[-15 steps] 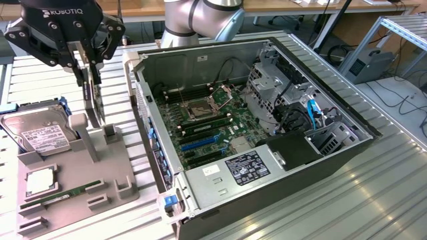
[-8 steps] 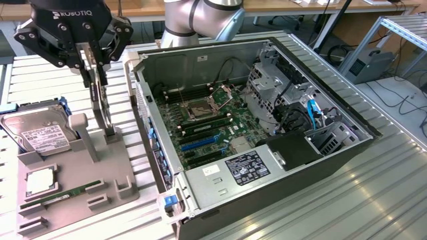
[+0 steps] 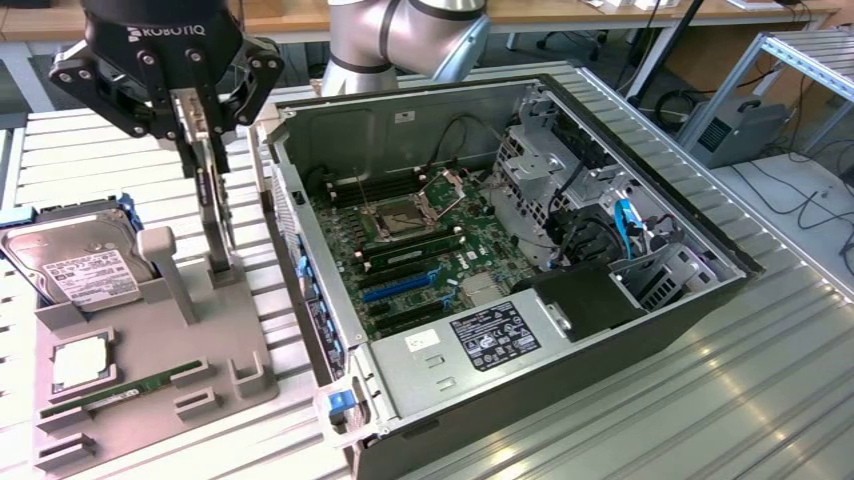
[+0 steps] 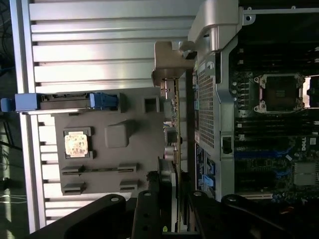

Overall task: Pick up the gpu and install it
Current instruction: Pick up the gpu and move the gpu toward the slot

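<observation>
- My gripper (image 4: 175, 181) is nearest the wrist camera, its dark fingers pressed against both faces of the gpu (image 4: 175, 124), clenched on the card's upper edge.
- In the exterior view my gripper (image 3: 207, 140) hangs over the gpu (image 3: 216, 215), which is held upright, its long edge down.
- The card's lower edge hangs clear above the gray holder (image 3: 200, 340) on the table (image 3: 694, 400).
- On the same holder, a hard drive (image 3: 74, 265) leans at the far end, a processor chip (image 3: 80, 362) lies flat in its pocket, and a green memory stick (image 3: 120, 390) lies near the front edge.
- Just beside the holder, on the exterior view's right, lies the open computer case (image 3: 441, 410) with its motherboard (image 3: 414, 250) exposed and the processor socket (image 3: 400, 215) open.
</observation>
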`<state>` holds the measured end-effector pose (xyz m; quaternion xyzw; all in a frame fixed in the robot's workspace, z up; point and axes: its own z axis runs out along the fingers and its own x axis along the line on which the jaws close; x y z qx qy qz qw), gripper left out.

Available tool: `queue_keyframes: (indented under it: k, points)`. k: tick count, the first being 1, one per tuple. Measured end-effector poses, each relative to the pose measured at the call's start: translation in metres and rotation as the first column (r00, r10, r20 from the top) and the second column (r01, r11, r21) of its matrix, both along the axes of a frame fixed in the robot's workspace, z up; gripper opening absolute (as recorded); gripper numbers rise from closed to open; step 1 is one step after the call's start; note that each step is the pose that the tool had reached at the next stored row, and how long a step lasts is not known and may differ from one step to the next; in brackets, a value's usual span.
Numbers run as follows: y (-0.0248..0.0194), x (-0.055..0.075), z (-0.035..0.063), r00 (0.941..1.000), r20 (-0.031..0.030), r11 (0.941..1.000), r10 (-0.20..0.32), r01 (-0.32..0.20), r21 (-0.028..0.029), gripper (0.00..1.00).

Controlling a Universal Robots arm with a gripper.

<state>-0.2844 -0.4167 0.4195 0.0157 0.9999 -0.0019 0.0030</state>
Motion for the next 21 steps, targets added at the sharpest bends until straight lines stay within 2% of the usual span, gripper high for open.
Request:
queue_keyframes:
  k: [12,18,21]
  points:
    - [-0.0081,0.015,0.0006,0.9999,-0.0111,1.0,0.0,0.0,-0.0001,0.27]
    - [-0.0099,0.023,0.0021,0.9999,-0.0162,1.0,0.0,0.0,0.0,0.27]
    - [-0.0108,0.028,0.0025,0.9998,-0.0211,1.0,0.0,0.0,-0.0001,0.27]
